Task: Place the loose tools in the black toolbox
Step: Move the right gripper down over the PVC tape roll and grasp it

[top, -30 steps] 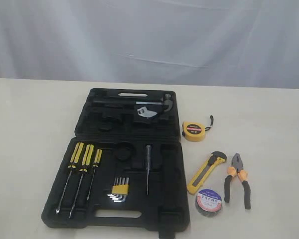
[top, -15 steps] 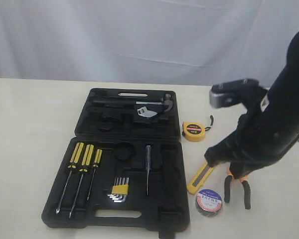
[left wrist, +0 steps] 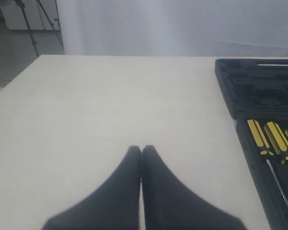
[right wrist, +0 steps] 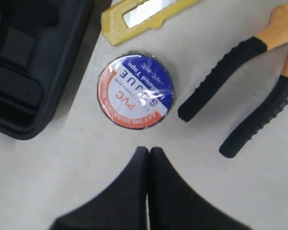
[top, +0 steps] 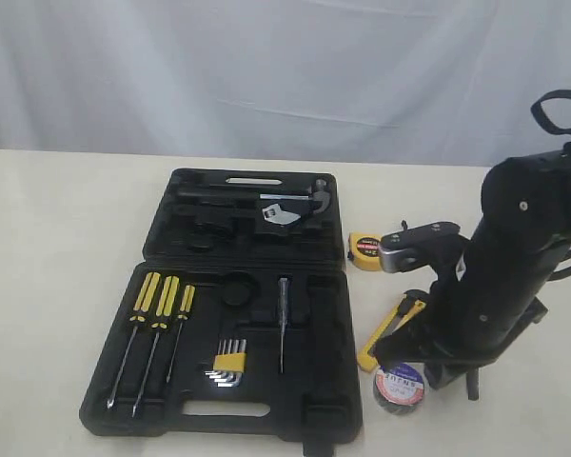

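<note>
The right gripper has its two black fingers pressed together with nothing between them; it hangs over the bare table, its tips near the tape roll but apart from it. The roll lies flat, label up, just off the front right corner of the open toolbox. The yellow utility knife lies just beside the roll on one side and the black-handled pliers on another, neither touching it. In the exterior view the right arm leans low over these tools and hides most of the pliers, and whether it rests on anything cannot be told. The tape measure sits farther back on the table, near the toolbox lid.

The left gripper is likewise closed tip to tip and empty; it is above clear tabletop, well apart from the toolbox edge, where the yellow-handled screwdrivers lie in their slots. The hex keys sit in the tray too.
</note>
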{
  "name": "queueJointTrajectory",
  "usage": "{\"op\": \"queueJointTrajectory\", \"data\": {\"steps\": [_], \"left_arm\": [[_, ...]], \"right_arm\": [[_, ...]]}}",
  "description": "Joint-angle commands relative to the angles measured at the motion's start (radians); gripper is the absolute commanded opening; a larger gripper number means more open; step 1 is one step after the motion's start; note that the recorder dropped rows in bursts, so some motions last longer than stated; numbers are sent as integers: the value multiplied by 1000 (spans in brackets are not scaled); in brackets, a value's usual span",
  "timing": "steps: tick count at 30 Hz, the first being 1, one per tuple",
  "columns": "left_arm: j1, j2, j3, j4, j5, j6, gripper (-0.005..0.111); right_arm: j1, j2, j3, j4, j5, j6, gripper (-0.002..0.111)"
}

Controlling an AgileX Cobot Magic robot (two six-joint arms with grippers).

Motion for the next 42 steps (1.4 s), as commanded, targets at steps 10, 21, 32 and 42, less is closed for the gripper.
{"op": "queueJointTrajectory", "data": {"steps": [10, 21, 32, 42], "left_arm": [[-5, -1, 3, -10, -8, -4, 0], [-5, -1, 3, -10, -8, -4, 0], [-5, -1, 3, -10, -8, -4, 0], [-5, -1, 3, -10, -8, -4, 0]], "right_arm": [[117, 2, 0, 0, -50, -148, 67], [117, 2, 0, -19, -117, -138, 61], [117, 11, 0, -94, -124, -151, 61], [117, 95, 0, -150, -139, -145, 70]]}}
